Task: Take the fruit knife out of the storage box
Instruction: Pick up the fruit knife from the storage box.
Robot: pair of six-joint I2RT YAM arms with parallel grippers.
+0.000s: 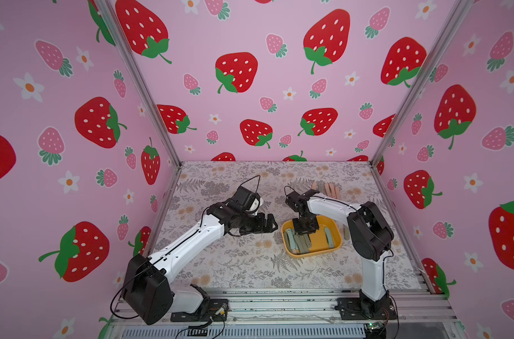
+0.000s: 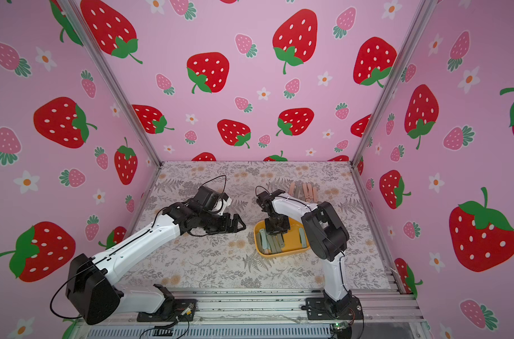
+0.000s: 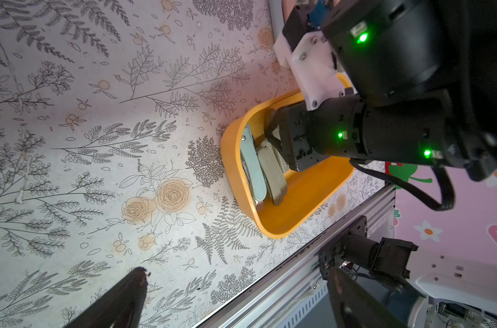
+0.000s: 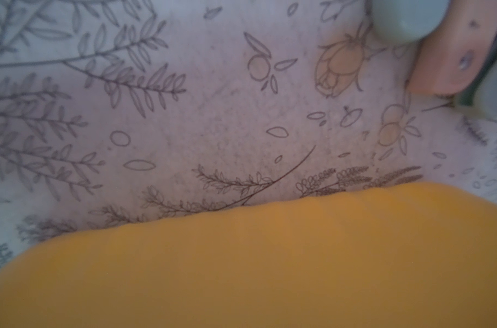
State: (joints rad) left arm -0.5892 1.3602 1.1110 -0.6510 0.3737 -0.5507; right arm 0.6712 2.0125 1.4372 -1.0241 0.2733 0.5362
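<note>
Our right hand [image 3: 270, 132] sits low inside the storage box [image 1: 320, 239], right on the counter [image 1: 235, 264], among folded fruit knives [image 1: 298, 243]; we cannot tell whether it grips one. Our left hand [image 1: 273, 224] hovers open just left.

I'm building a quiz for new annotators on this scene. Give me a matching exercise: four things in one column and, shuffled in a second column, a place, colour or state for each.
Column one:
1. storage box
2. left tool
3. right tool
4. pink folded knives

Column two:
A. lying on the table, outside the box
B. reaching down inside the box
C. open, hovering beside the box
D. yellow-orange

Pairs: 1-D, 2-C, 3-B, 4-A
</note>
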